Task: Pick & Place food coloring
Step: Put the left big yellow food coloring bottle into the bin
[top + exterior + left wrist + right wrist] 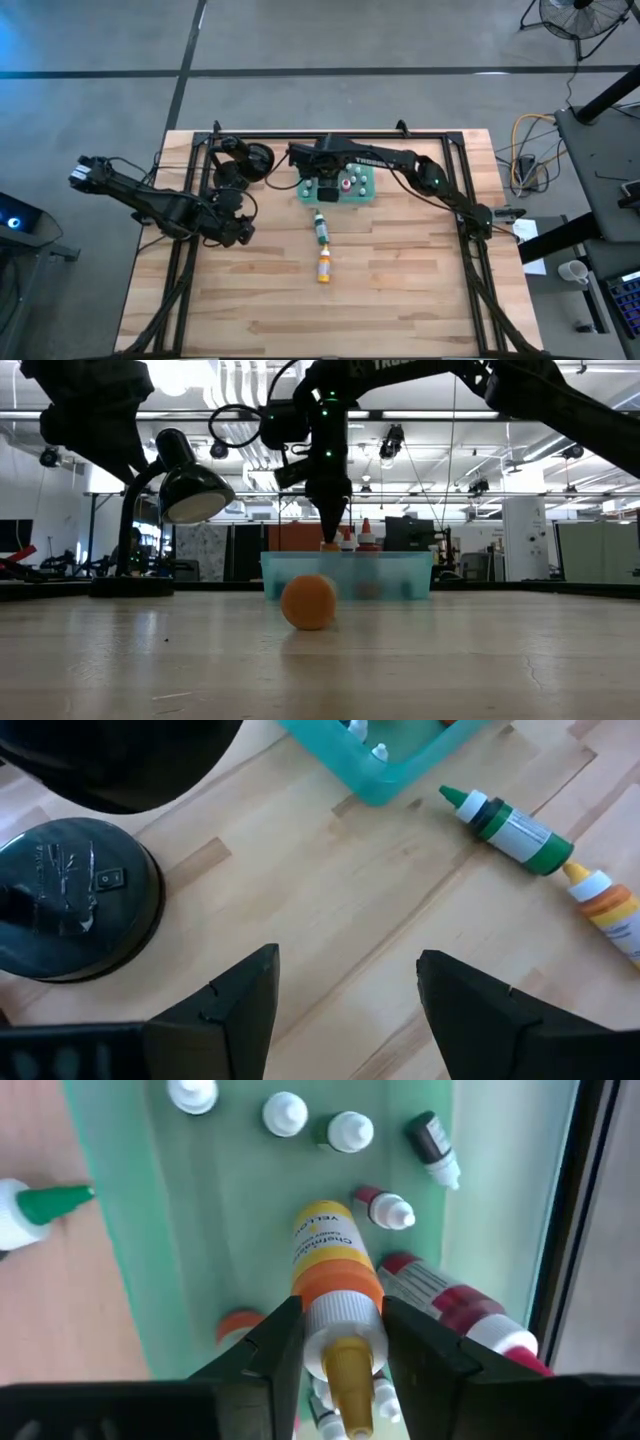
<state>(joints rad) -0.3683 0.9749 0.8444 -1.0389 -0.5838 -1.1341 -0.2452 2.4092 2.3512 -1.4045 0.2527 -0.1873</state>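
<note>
Two bottles out: right pincer (345,1345) clamps yellow bottle (335,1275) over tray (362,194); green bottle (320,228) lies six o'clock, axis twelve-to-six. Left pincer (345,1005) gapes empty.

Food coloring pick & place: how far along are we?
Direction of transfer isn't clear from these views. Two bottles lie on the table outside the tray: the green bottle and an orange bottle. In hand: the right gripper is closed on a yellow bottle over the tray, where several more bottles sit. The left gripper waits open over bare wood beside the lamp base.
</note>
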